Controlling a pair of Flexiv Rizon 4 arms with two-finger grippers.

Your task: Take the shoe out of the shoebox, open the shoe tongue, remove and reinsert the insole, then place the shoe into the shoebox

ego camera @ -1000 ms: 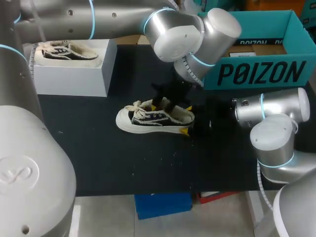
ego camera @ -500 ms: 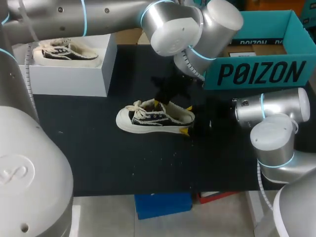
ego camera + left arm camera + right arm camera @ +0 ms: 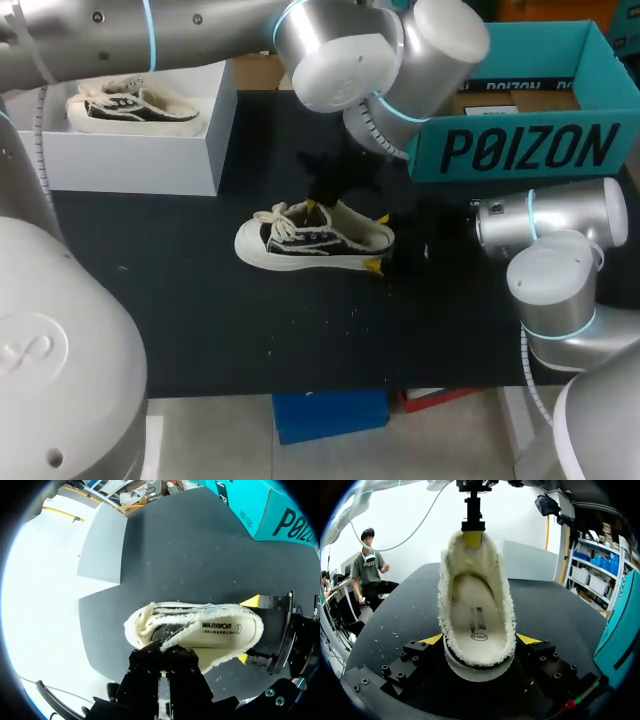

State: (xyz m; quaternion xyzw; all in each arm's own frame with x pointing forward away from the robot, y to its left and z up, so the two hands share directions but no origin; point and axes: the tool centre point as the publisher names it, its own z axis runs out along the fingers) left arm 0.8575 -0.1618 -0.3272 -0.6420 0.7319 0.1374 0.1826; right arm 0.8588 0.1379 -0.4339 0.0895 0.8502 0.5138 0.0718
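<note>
At mid-frame the shoe (image 3: 312, 240) lies toe-left, heel clamped in the right gripper (image 3: 377, 242); the left gripper (image 3: 314, 207) hangs over its tongue (image 3: 170, 630), grip untellable.

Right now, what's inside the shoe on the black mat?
The shoe holds its insole, lying in place with a printed label showing, and fleece lining around the opening. Further in, the toe end is covered, so unseen.

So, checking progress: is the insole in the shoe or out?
In. The insole lies flat inside the shoe, visible in both wrist views.
</note>
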